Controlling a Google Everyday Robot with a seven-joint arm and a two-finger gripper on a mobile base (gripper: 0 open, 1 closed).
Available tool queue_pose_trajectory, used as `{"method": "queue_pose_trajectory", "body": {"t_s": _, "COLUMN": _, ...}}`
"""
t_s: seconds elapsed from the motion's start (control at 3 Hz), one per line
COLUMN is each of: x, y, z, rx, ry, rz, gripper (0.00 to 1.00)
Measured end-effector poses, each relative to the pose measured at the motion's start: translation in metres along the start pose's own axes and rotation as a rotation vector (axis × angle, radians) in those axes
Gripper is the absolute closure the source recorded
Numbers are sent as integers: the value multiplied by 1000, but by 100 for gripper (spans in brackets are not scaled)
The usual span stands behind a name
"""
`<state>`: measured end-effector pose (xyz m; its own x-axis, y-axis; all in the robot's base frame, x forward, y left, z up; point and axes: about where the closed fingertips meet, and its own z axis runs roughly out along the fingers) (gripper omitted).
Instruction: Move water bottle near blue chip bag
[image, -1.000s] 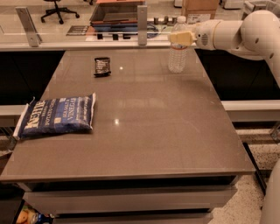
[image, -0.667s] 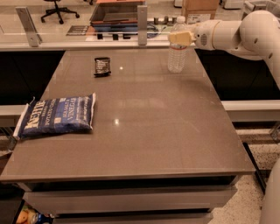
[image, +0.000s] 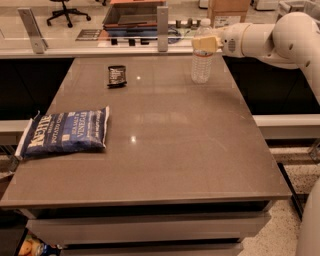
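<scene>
Nothing has moved: the tall clear ribbed plastic water bottle (image: 202, 64) stays upright far right, the gripper (image: 205, 44) at its label, clamped or not I can't tell. The flat dark-blue chip bag (image: 65, 132) waits near left.

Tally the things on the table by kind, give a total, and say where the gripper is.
water bottle: 1
blue chip bag: 1
small black packet: 1
Total: 3
The gripper is at the water bottle's upper part, near the far right corner of the table.
</scene>
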<state>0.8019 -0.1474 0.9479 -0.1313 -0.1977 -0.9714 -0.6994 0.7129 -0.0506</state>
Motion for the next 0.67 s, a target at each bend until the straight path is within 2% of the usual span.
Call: {"method": "queue_pose_trajectory", "body": {"t_s": 0.67, "x": -17, "y": 18, "z": -17, "rx": -22, "ry": -1, "rz": 37, "gripper": 100}}
